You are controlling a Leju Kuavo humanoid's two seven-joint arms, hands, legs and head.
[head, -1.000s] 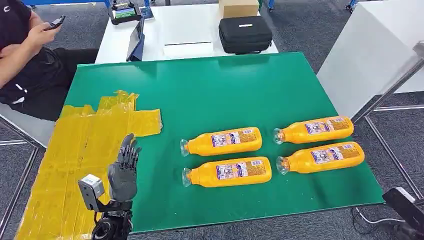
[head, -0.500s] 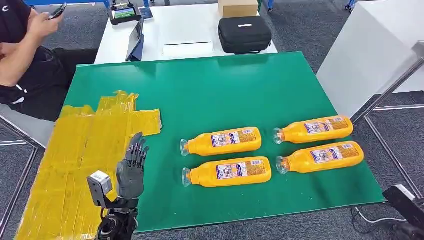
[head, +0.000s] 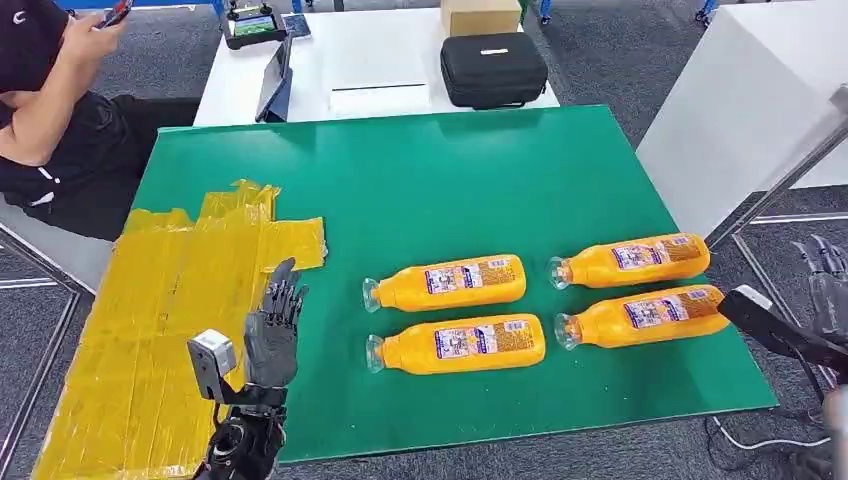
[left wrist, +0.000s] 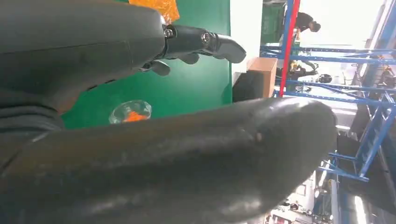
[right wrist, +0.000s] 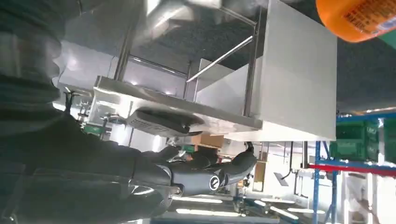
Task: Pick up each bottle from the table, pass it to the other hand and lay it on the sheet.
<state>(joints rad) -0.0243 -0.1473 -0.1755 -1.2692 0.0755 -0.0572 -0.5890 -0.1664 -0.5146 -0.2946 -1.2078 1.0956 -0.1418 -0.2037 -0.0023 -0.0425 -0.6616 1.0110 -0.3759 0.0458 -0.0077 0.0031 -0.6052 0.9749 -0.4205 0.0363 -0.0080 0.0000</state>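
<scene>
Several orange bottles lie on their sides on the green table (head: 450, 180): two in the middle (head: 445, 283) (head: 458, 344) and two toward the right (head: 630, 259) (head: 642, 314). The yellow sheet (head: 160, 310) covers the table's left part. My left hand (head: 272, 325) is raised over the sheet's right edge, fingers spread, holding nothing. My right hand (head: 825, 285) has come up beyond the table's right edge, fingers apart and empty. In the left wrist view a clear bottle cap (left wrist: 130, 112) lies past the fingers (left wrist: 205, 42). In the right wrist view a bottle's end (right wrist: 359, 18) sits at the corner.
A person (head: 50, 110) sits at the far left holding a phone. Behind the green table, a white table (head: 380, 60) carries a black case (head: 493, 68), a cardboard box (head: 478, 14) and a tablet (head: 272, 80). A white cabinet (head: 750, 100) stands at the right.
My left hand has moved right toward the bottles. My right arm and hand have risen into the head view at the table's right edge.
</scene>
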